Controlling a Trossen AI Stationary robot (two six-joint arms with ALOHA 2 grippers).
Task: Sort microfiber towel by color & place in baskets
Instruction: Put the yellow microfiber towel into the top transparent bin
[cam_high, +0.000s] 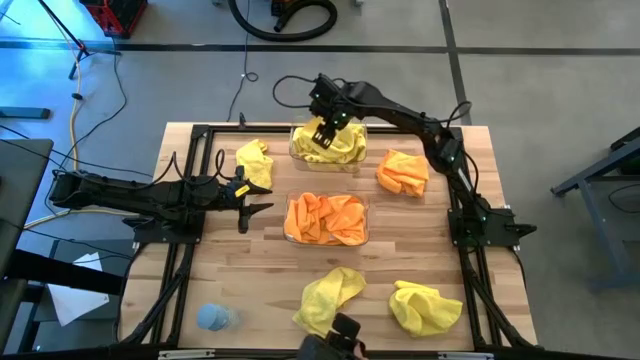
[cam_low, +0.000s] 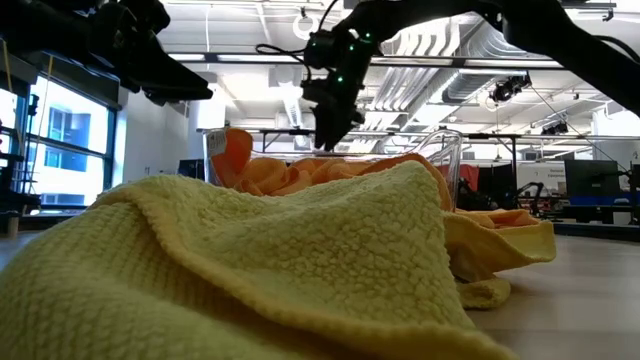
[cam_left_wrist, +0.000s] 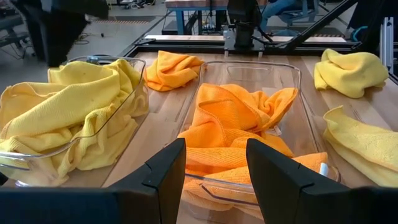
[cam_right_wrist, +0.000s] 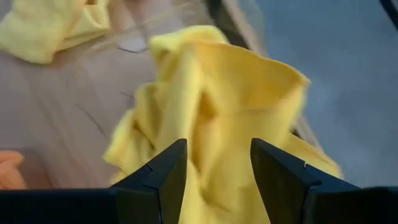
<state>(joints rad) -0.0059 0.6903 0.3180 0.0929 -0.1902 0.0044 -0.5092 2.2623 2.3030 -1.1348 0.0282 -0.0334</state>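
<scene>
Two clear baskets sit mid-table. The far basket (cam_high: 327, 145) (cam_left_wrist: 74, 118) holds yellow towels (cam_right_wrist: 236, 87). The near basket (cam_high: 326, 220) (cam_left_wrist: 249, 124) holds orange towels. My right gripper (cam_high: 323, 133) (cam_right_wrist: 219, 168) (cam_low: 328, 140) hangs open just over the yellow towels in the far basket, a finger on either side of a raised fold; I see no touch. My left gripper (cam_high: 255, 198) (cam_left_wrist: 216, 165) waits open to the left of the near basket, pointing at it. Loose on the table lie a yellow towel (cam_high: 255, 162) (cam_right_wrist: 53, 25), an orange towel (cam_high: 403, 172) (cam_left_wrist: 171, 68) and two yellow towels (cam_high: 330, 297) (cam_high: 425, 307).
A small pale blue lump (cam_high: 213, 317) lies near the table's near-left corner. A black metal frame (cam_high: 190, 180) runs along the table's left, far and right sides. The near yellow towel (cam_low: 250, 270) fills most of the low view. Bare wood shows between the near basket and the near towels.
</scene>
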